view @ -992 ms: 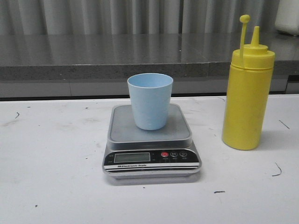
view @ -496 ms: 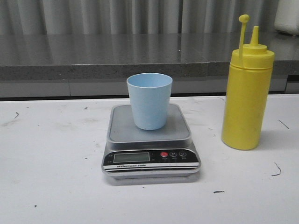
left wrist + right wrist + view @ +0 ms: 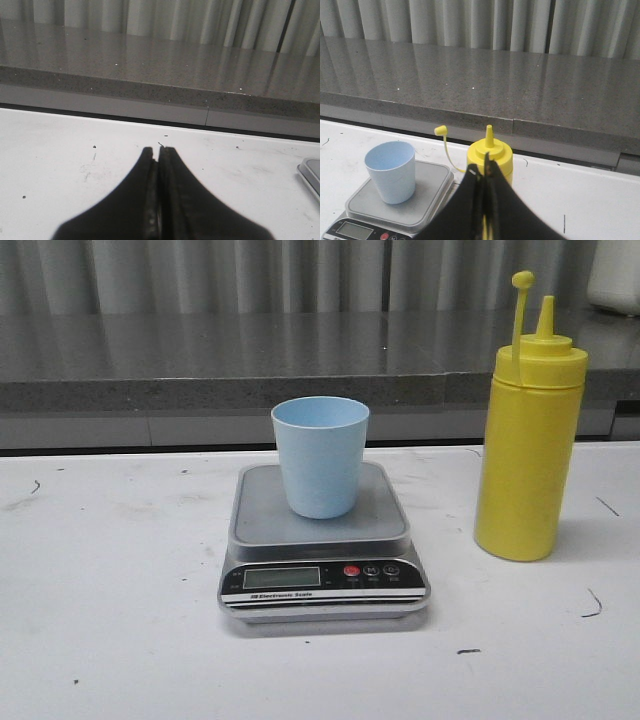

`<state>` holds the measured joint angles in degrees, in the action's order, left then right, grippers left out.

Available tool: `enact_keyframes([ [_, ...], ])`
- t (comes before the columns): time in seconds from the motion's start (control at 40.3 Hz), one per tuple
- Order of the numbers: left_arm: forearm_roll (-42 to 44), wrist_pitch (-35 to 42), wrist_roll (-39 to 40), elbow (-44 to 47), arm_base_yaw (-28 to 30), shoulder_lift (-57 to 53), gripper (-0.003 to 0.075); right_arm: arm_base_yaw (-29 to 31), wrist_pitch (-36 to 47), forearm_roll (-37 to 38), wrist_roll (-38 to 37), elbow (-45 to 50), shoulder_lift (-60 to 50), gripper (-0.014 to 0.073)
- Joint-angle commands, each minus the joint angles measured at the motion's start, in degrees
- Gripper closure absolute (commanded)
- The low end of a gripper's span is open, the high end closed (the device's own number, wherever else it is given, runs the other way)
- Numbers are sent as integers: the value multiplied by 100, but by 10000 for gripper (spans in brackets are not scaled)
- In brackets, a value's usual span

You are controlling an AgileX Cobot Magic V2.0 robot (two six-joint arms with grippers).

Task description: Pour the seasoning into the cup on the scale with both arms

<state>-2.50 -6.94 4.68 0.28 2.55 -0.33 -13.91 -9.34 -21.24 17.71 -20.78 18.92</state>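
The pale blue cup stands upright on the steel platform of the silver-grey scale at the table's middle. The tall yellow seasoning bottle stands upright to the right of the scale, its cap off and hanging on its strap. No arm shows in the front view. In the left wrist view my left gripper is shut and empty over bare white table; a corner of the scale shows. In the right wrist view my right gripper is shut and empty, with the bottle behind it and the cup beside.
A grey stone ledge runs along the back of the white table, with a curtain behind. A white object stands on the ledge at the far right. Small dark marks dot the table.
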Motion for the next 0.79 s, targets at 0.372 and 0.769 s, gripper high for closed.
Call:
enact_keyframes([
  [0.372,-46,519,53,131,3,-97,740,64,534,502,-113,-82,29,655],
  [0.769,-46,519,53,131,3,-97,740,1297,827,2184,-1964,1439,-1073,655],
])
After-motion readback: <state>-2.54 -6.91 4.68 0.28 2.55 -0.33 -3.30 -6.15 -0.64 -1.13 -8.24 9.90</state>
